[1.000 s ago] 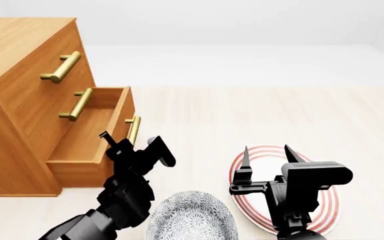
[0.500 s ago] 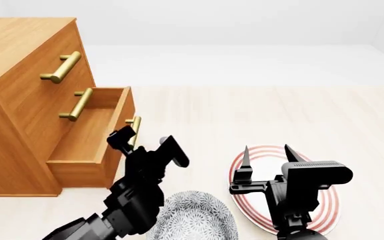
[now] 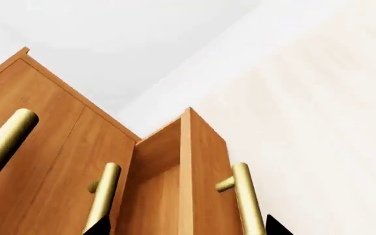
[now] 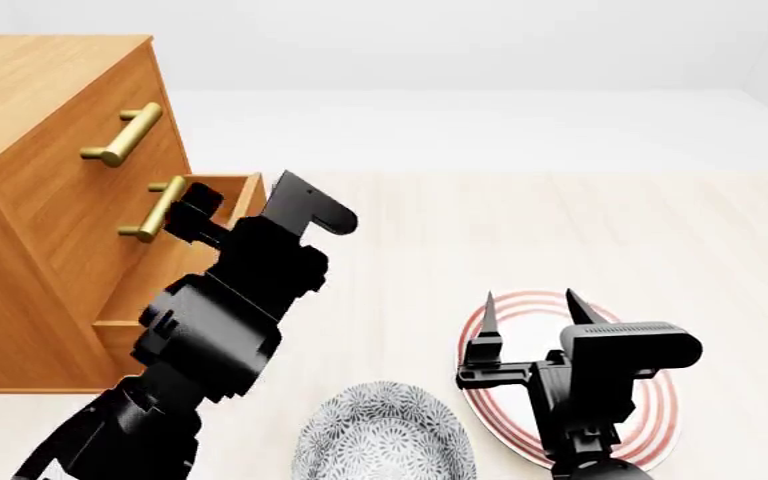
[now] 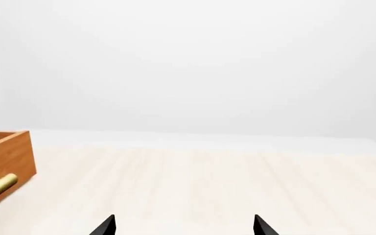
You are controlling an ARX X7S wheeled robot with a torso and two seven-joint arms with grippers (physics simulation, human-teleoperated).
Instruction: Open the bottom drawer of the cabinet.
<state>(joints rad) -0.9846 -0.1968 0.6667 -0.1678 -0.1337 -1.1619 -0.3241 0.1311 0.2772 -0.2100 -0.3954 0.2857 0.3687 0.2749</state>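
Observation:
The cabinet (image 4: 37, 90) stands at the left. Its bottom drawer (image 4: 137, 285) is pulled out, and my left arm hides its handle in the head view. My left gripper (image 4: 253, 207) is open and empty, raised over the drawer's front. In the left wrist view the drawer's front panel (image 3: 201, 176) and brass handle (image 3: 244, 196) lie between the open fingertips of the left gripper (image 3: 184, 230); I cannot tell if they touch. My right gripper (image 4: 531, 305) is open and empty above a red-ringed plate (image 4: 651, 410). The plate does not show in the right wrist view (image 5: 182, 227), where the drawer (image 5: 5, 152) is far off.
A grey patterned bowl (image 4: 384, 440) sits on the pale floor near the front, between my arms. The two upper drawers are shut; their brass handles (image 4: 124, 135) (image 4: 157, 205) stick out from the cabinet face.
My left arm has risen and swung back toward the cabinet, from beside the bottom drawer's handle to over the drawer's front. The drawer and my right arm have not moved.

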